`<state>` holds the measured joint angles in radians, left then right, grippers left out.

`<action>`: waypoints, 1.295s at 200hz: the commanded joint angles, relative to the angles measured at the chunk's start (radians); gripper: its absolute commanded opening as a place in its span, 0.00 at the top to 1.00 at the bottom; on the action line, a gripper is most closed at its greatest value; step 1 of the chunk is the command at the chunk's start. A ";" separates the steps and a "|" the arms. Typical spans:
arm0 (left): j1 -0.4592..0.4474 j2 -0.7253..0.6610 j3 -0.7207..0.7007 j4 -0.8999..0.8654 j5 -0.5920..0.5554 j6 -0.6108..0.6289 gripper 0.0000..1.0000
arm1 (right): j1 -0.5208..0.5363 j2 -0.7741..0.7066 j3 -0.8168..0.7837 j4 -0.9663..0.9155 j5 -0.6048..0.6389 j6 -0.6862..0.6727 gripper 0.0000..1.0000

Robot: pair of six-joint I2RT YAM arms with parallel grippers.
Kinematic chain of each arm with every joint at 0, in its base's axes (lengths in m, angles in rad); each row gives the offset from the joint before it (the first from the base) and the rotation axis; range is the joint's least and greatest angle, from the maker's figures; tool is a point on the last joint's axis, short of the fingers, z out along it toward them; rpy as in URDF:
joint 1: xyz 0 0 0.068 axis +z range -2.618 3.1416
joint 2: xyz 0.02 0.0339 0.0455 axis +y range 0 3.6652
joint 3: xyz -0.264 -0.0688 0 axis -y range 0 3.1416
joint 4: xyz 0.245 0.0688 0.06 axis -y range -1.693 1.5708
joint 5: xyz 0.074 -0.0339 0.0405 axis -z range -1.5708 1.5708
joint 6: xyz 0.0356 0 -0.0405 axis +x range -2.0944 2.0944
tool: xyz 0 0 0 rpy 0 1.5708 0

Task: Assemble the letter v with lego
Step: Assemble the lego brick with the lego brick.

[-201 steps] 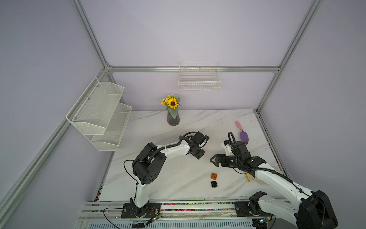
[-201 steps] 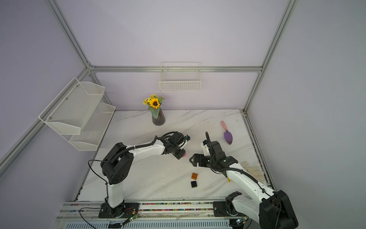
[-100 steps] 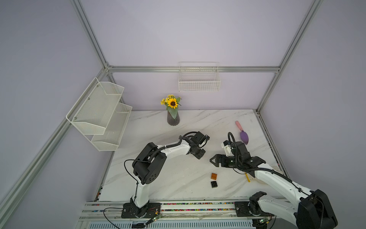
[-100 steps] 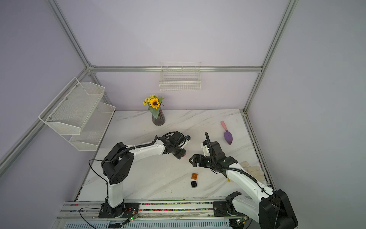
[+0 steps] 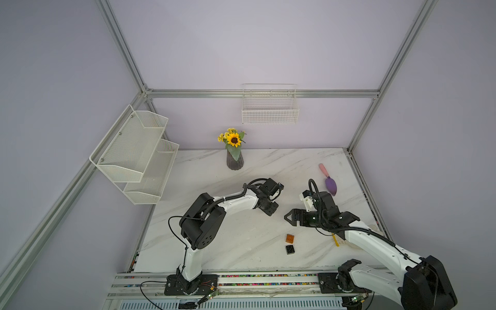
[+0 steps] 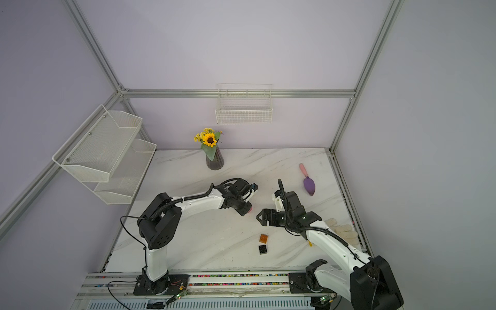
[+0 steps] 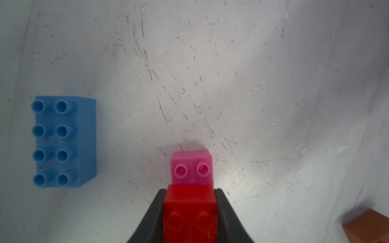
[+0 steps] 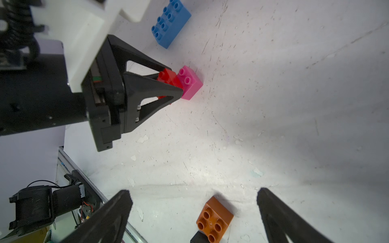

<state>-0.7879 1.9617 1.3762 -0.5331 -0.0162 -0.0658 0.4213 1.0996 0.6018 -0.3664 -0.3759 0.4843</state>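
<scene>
On scuffed white marble table [image 5: 255, 249], left gripper [image 8: 175, 81] clamps red brick [image 7: 190, 212]; right gripper [image 8: 193, 192] gapes

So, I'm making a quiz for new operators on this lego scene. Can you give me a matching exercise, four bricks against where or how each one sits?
Bricks:
1. red brick
2. pink brick
3. light-blue brick
4. orange-brown brick

States:
A. lies alone on the table, all eight studs free
B. clamped between the fingers of the left gripper
C. beside the black brick
D. partly under the red brick, two studs showing

Pairs: 1-B, 2-D, 3-A, 4-C
</scene>
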 commanded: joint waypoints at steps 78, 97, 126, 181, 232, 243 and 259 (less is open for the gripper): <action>-0.006 0.119 0.060 -0.170 -0.024 0.034 0.87 | -0.004 0.011 0.001 0.011 0.002 -0.018 0.03; -0.005 0.118 0.052 -0.170 -0.030 0.024 0.87 | -0.004 0.014 -0.002 0.013 -0.001 -0.024 0.03; -0.007 0.108 0.029 -0.171 -0.017 0.021 0.87 | -0.004 0.014 0.003 0.011 -0.001 -0.024 0.03; -0.007 0.118 0.031 -0.240 0.010 0.056 0.87 | -0.003 0.032 0.019 0.004 -0.001 -0.036 0.03; -0.003 0.132 0.109 -0.353 -0.016 0.109 0.87 | -0.004 0.035 0.024 -0.006 0.002 -0.046 0.03; 0.001 0.136 0.127 -0.372 -0.015 0.124 0.87 | -0.003 0.034 0.024 -0.006 0.003 -0.046 0.03; 0.007 0.143 0.146 -0.382 -0.016 0.137 0.87 | -0.003 0.036 0.024 -0.006 0.002 -0.046 0.03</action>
<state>-0.7940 2.0445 1.5295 -0.7231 -0.0299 0.0051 0.4213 1.1362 0.6022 -0.3672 -0.3790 0.4568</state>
